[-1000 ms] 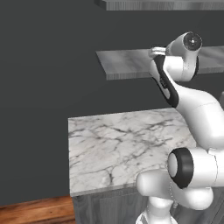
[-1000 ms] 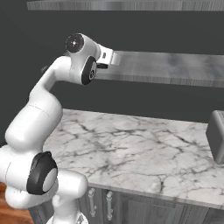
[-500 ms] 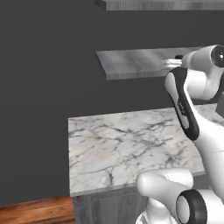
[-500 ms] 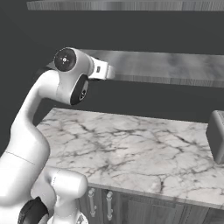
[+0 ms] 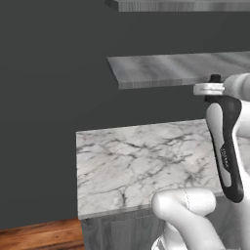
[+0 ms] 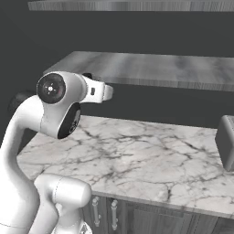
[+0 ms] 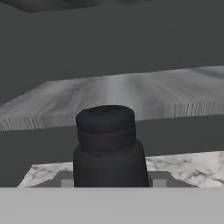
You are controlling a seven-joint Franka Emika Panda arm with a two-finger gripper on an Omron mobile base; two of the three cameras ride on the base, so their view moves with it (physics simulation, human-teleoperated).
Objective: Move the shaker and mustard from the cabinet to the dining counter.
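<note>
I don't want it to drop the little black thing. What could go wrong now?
The jaws are shut on the shaker, low on its body, so it might tip or slip during a quick swing. The grey shelf hangs close behind it, and the shaker could bump the shelf edge. A fall would land it on the marble counter below.

A kitchen: a marble counter (image 6: 137,160) tops grey doors with handles (image 6: 114,214), and stone-look shelves (image 6: 164,68) hang above that counter.

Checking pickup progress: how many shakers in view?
1. The black shaker sits between the gripper's fingers in the hand view, off the grey shelf and over the marble counter. The arm may hide others in the base views.
</note>
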